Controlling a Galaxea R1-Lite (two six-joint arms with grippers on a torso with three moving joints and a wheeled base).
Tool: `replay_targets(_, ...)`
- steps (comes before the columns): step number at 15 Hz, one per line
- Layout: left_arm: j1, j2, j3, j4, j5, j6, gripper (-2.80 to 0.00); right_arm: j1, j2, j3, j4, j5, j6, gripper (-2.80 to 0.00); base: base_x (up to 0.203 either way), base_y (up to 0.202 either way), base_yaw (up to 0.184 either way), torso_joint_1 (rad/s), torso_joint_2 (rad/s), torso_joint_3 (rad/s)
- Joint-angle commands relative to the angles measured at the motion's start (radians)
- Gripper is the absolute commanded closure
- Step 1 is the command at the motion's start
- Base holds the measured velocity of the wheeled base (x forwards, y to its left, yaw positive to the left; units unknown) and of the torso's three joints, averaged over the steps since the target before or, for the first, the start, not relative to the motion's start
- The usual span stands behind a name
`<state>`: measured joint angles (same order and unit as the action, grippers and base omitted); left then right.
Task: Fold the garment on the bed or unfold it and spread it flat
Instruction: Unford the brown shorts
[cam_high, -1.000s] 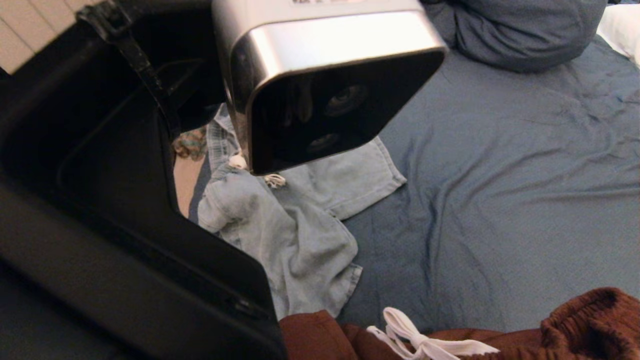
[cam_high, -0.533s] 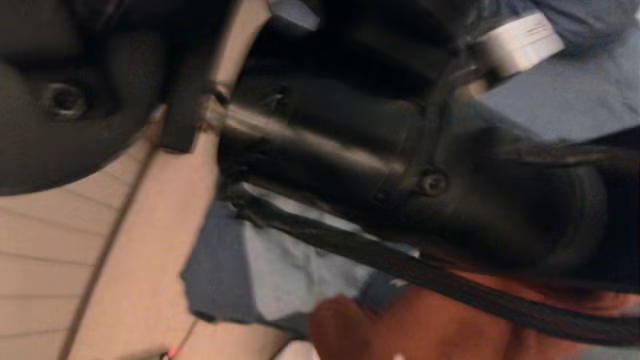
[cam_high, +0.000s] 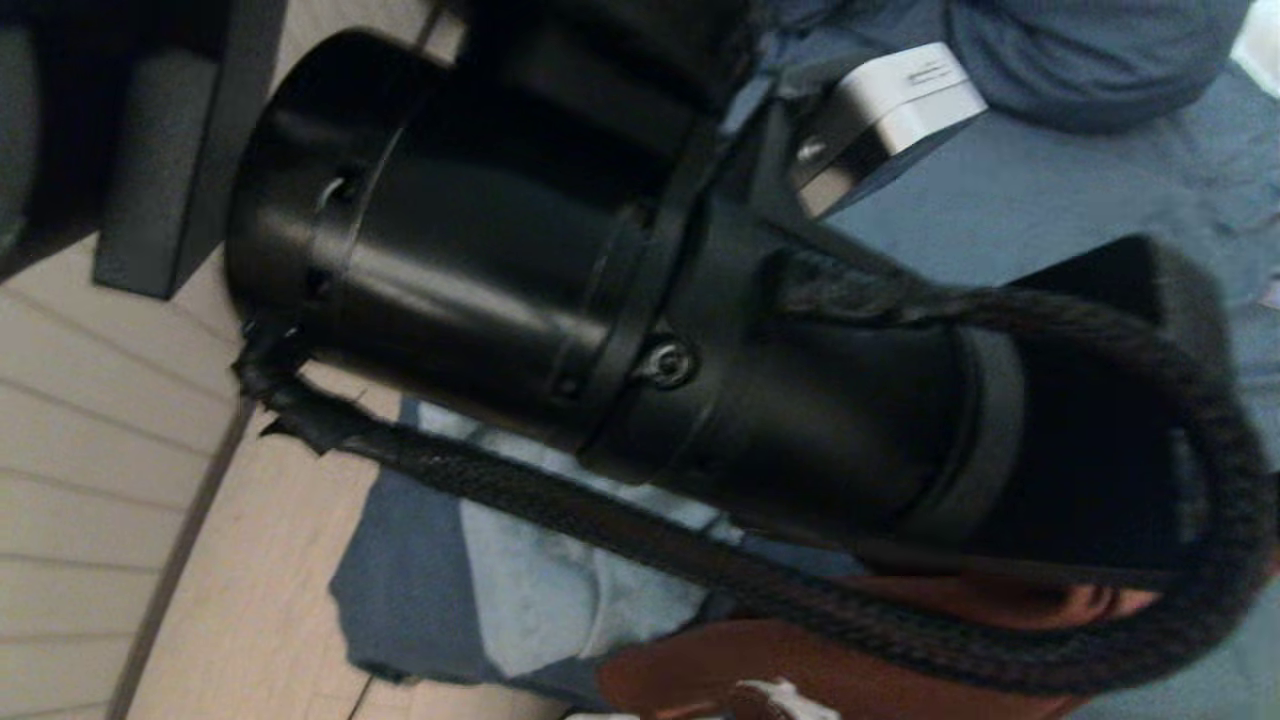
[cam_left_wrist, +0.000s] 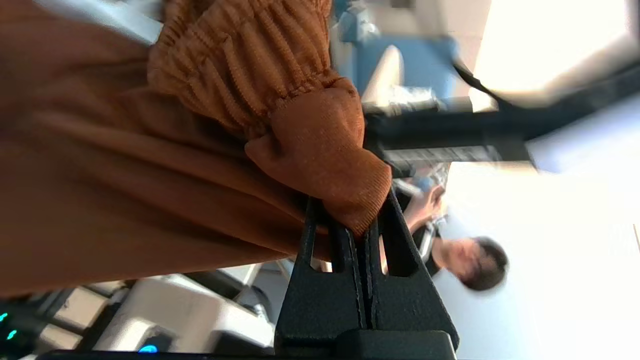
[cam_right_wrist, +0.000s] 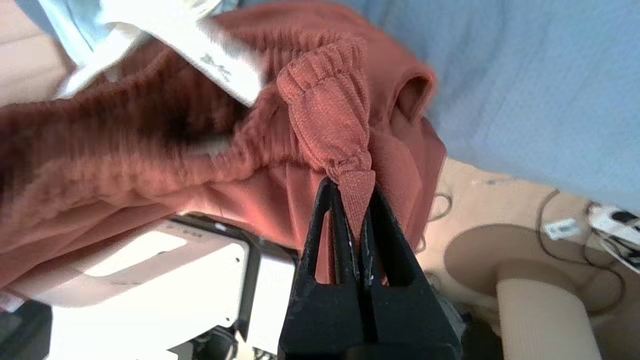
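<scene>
A rust-brown garment (cam_high: 700, 670) with an elastic waistband and a white drawstring (cam_right_wrist: 210, 55) hangs lifted off the bed (cam_high: 1050, 200), whose slate-blue cover shows in the head view. My left gripper (cam_left_wrist: 362, 220) is shut on one corner of the rust-brown garment's waistband (cam_left_wrist: 320, 150). My right gripper (cam_right_wrist: 352, 205) is shut on a bunched tip of the same waistband (cam_right_wrist: 325, 105). In the head view a black arm (cam_high: 650, 330) held close to the camera hides most of the scene, and neither gripper's fingers show there.
A light blue denim garment (cam_high: 540, 590) lies crumpled on the bed's near left corner. A bunched blue duvet (cam_high: 1080, 60) sits at the far right. Pale wood floor (cam_high: 90, 480) runs along the bed's left side. A person (cam_left_wrist: 465, 260) sits in the room behind.
The black arm has swung up across the head camera, now covering most of the view. The rust-brown garment has come down a little with my grippers.
</scene>
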<state>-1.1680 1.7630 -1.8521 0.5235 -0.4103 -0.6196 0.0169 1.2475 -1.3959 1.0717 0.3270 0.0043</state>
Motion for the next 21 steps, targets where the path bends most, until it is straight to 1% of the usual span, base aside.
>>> replay_targets(1,0.042,0.0,-0.002,0.012,0.019,-0.006,0.0,0.002,-0.019,-0.008,0.005,0.003,0.002,0.0,0.0,0.0,0.0,0.0,0.0,0.0)
replay_targets(3,0.115,0.037,-0.01,0.001,0.025,-0.005,0.0,-0.001,-0.01,-0.025,0.0,0.003,0.0,0.0,0.0,0.0,0.0,0.0,0.0,0.0)
replay_targets(5,0.202,0.104,-0.023,-0.078,0.016,-0.006,0.0,-0.002,0.015,-0.046,-0.022,0.001,0.002,0.0,0.0,0.0,0.0,0.0,0.0,0.0)
replay_targets(8,0.31,0.225,-0.074,-0.178,0.015,-0.002,0.0,-0.017,0.087,-0.057,-0.146,0.001,0.011,0.0,0.0,0.0,0.0,0.0,0.0,0.0)
replay_targets(9,0.343,0.25,-0.08,-0.248,0.022,0.001,0.0,-0.025,0.114,-0.06,-0.192,0.0,0.014,0.0,0.0,0.0,0.0,0.0,0.0,0.0)
replay_targets(10,0.377,0.259,-0.076,-0.296,0.027,0.002,0.0,-0.035,0.144,-0.064,-0.241,-0.001,0.017,0.0,0.0,0.0,0.0,0.0,0.0,0.0)
replay_targets(11,0.402,0.259,-0.074,-0.324,0.034,0.006,0.0,-0.051,0.171,-0.065,-0.288,-0.001,0.02,0.0,0.0,0.0,0.0,0.0,0.0,0.0)
replay_targets(12,0.423,0.258,-0.073,-0.345,0.038,0.023,0.0,-0.068,0.199,-0.065,-0.331,-0.001,0.022,0.0,0.0,0.0,0.0,0.0,0.0,0.0)
replay_targets(15,0.455,0.273,-0.073,-0.377,0.04,0.114,0.0,-0.099,0.28,-0.066,-0.445,0.0,0.023,0.0,0.0,0.0,0.0,0.0,0.0,0.0)
replay_targets(16,0.473,0.284,-0.073,-0.403,0.041,0.128,0.0,-0.104,0.305,-0.066,-0.481,0.0,0.023,0.0,0.0,0.0,0.0,0.0,0.0,0.0)
replay_targets(18,0.518,0.305,-0.074,-0.452,0.045,0.133,0.0,-0.11,0.352,-0.067,-0.579,-0.001,0.022,0.0,0.0,0.0,0.0,0.0,0.0,0.0)
replay_targets(20,0.566,0.323,-0.073,-0.486,0.082,0.139,0.0,-0.112,0.397,-0.068,-0.679,-0.003,0.023,0.0,0.0,0.0,0.0,0.0,0.0,0.0)
replay_targets(21,0.587,0.33,-0.073,-0.501,0.091,0.157,0.0,-0.111,0.414,-0.068,-0.713,-0.003,0.023,0.0,0.0,0.0,0.0,0.0,0.0,0.0)
